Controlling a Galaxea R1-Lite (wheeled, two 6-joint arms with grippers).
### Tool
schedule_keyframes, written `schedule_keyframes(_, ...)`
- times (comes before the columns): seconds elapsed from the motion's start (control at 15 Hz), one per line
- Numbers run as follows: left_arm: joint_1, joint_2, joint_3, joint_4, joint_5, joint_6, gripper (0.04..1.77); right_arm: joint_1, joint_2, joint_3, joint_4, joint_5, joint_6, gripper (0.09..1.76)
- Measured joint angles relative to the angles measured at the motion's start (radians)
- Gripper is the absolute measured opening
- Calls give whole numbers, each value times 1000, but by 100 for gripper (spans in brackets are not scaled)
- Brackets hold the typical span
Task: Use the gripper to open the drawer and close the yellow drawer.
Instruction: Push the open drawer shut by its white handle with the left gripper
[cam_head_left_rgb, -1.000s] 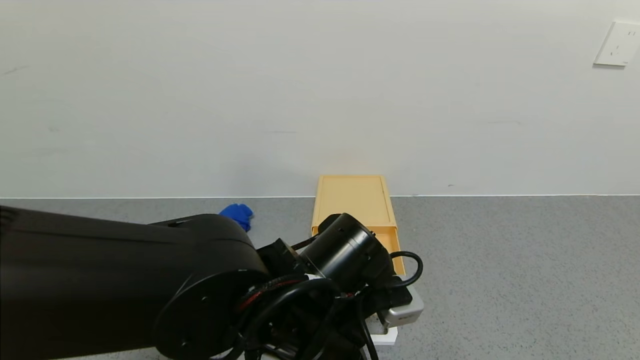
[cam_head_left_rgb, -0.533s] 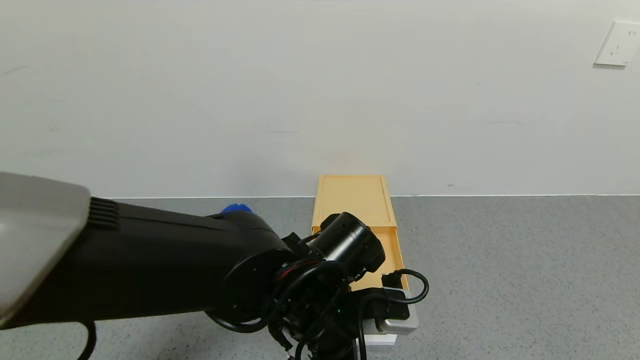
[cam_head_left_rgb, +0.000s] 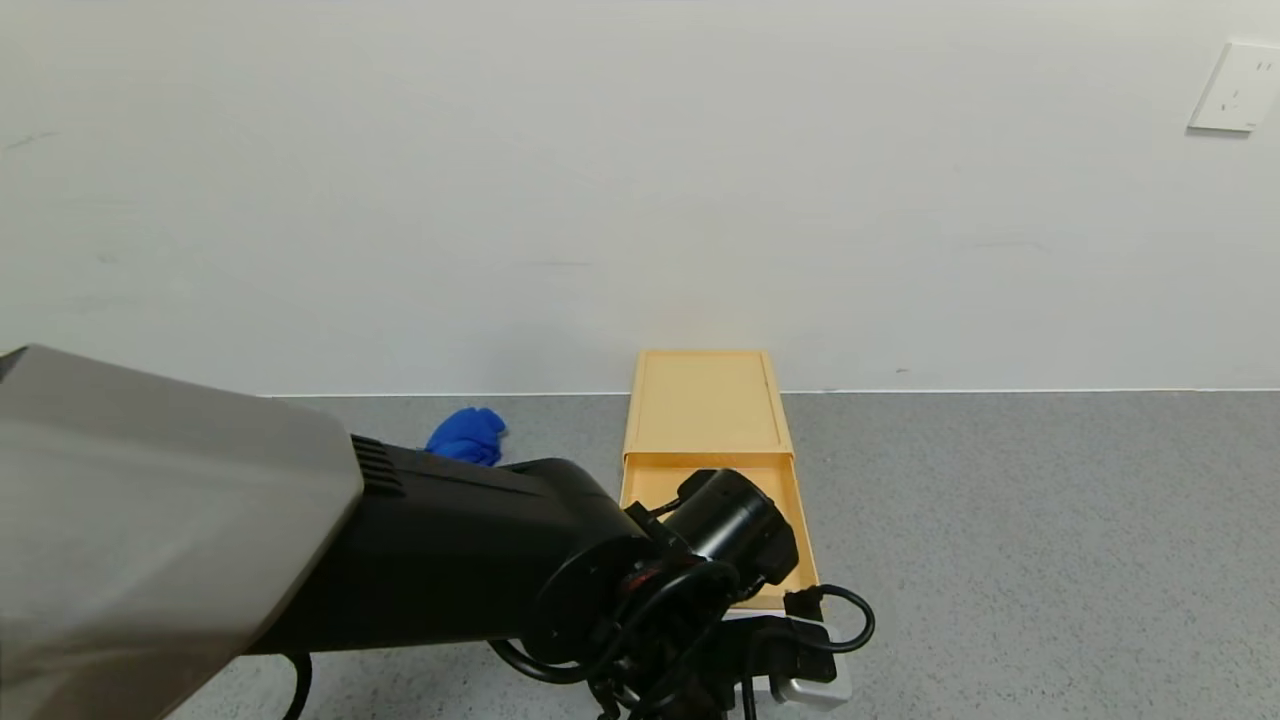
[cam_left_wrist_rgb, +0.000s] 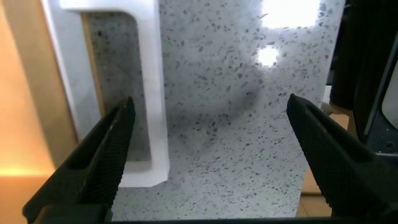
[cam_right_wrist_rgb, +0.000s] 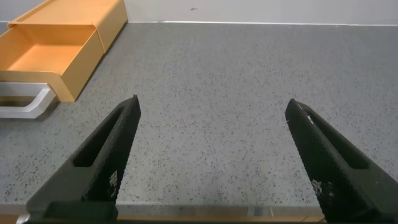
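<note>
Left of centre in the head view a blue cloth bundle (cam_head_left_rgb: 464, 437) lies crumpled on the speckled grey counter (cam_head_left_rgb: 1000, 520), close to the white wall (cam_head_left_rgb: 600, 180). In front of it the left arm reaches across, a grey sleeve giving way to black joints and looped black cables. Its tip, the left gripper (cam_left_wrist_rgb: 208, 162), hangs over the counter just off the near end of the drawer (cam_head_left_rgb: 712, 478). The two black ribbed fingers (cam_left_wrist_rgb: 93, 168) are spread wide with nothing between them. One finger sits beside the white handle (cam_left_wrist_rgb: 149, 93) but grips nothing.

The drawer is one shallow pale-yellow plastic tray, pulled well out toward the robot from its flat yellow case (cam_head_left_rgb: 707, 400), which sits back against the wall. The tray is smooth, rectangular and bare inside. Its handle is a single white rectangular loop with rounded corners, lying flat over the counter.

Farther right, the right gripper (cam_right_wrist_rgb: 211, 168) hovers over bare counter, well apart from the drawer (cam_right_wrist_rgb: 50, 59), its two black fingers also wide apart and holding nothing. One white wall socket (cam_head_left_rgb: 1235, 88) sits at the upper right.
</note>
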Motion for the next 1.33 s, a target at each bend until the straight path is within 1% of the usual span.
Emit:
schedule_keyframes(0.13, 0, 11, -7, 7, -2, -1, 175, 0, 0, 0, 0, 0, 0, 171)
schedule_keyframes(0.33, 0, 30, -44, 79, -3, -5, 175, 0, 0, 0, 0, 0, 0, 171)
schedule_keyframes(0.4, 2, 37, -60, 88, -4, -6, 175, 0, 0, 0, 0, 0, 0, 171)
schedule_keyframes(0.73, 20, 74, -121, 92, -3, -5, 175, 0, 0, 0, 0, 0, 0, 171)
schedule_keyframes(1.33, 50, 126, -191, 95, 10, 2, 175, 0, 0, 0, 0, 0, 0, 171)
